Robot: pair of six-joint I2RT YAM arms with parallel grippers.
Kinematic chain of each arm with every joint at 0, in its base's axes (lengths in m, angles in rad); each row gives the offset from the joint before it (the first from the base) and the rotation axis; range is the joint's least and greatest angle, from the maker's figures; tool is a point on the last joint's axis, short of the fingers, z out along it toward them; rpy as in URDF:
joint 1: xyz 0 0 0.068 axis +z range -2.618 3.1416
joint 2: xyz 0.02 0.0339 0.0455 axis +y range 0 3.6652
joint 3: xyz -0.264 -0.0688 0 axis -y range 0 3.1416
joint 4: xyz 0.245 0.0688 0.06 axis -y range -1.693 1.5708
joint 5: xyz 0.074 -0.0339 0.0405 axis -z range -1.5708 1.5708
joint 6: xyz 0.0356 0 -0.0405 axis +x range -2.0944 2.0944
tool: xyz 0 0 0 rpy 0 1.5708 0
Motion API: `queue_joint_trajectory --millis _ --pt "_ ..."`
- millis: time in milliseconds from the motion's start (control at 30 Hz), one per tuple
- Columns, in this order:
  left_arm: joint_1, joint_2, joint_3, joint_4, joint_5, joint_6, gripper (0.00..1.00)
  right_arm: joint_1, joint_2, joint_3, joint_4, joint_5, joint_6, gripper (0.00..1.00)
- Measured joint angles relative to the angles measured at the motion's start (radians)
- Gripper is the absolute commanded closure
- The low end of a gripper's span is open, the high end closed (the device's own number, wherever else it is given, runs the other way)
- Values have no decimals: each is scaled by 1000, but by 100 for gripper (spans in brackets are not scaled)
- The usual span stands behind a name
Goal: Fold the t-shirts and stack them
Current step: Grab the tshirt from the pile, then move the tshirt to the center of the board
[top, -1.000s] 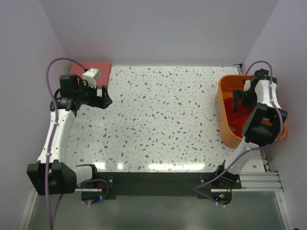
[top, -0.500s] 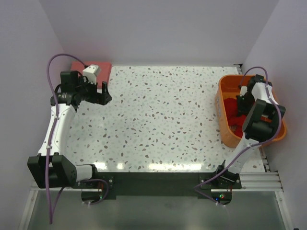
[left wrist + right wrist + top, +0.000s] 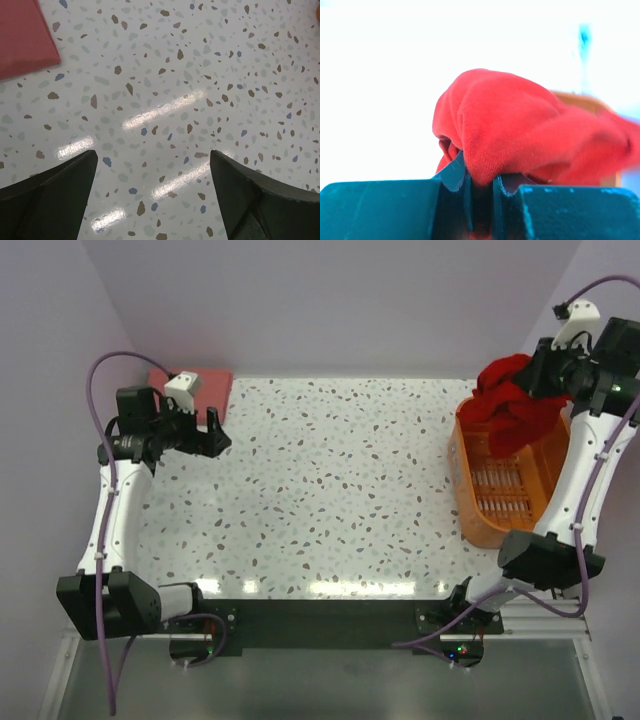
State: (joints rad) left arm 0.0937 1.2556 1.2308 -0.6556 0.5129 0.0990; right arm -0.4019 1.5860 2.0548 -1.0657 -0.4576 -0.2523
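Right arm [image 3: 590, 470] stretched tall from its base, elbow low near the front edge, wrist turned in over the far right corner; the right jaws are pinched nearly together on a fold of the red t-shirt [image 3: 512, 400]; in the wrist view the cloth bulges out in a rounded bunch just past the jaw tips; the rest of the shirt hangs crumpled below the jaws, its lower end down at the far end of the orange basket [image 3: 466, 475]; whether it touches the rim I cannot tell; the basket stands on the speckled surface [image 3: 330, 490] beneath these jaws, and its slatted floor shows on the near side of the cloth.

Left arm [image 3: 112, 505] rises along the left edge, wrist bent to point right; the left jaws stand wide apart with nothing between them, over bare surface; the pink t-shirt [image 3: 215, 390] lies folded flat just beside these jaws, toward the far left corner.
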Motion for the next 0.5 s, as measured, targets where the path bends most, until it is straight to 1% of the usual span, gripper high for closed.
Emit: queue_joint_trajectory --millis 133,267,367,400,433,500 --pt "93 0 39 -12 86 -17 0 63 -72 38 113 -160 122 100" --pt "175 35 113 -28 163 -30 0 235 -97 39 285 -243 267 100" --pt "186 56 148 -35 202 -32 0 361 -93 37 363 -268 338 100" --pt "186 58 152 -39 216 -32 0 399 -93 29 383 -274 356 90" --pt "186 58 154 -42 225 -31 0 435 -93 15 399 -279 369 52" --pt "186 59 156 -48 246 -27 0 488 -102 -42 425 -295 383 11"
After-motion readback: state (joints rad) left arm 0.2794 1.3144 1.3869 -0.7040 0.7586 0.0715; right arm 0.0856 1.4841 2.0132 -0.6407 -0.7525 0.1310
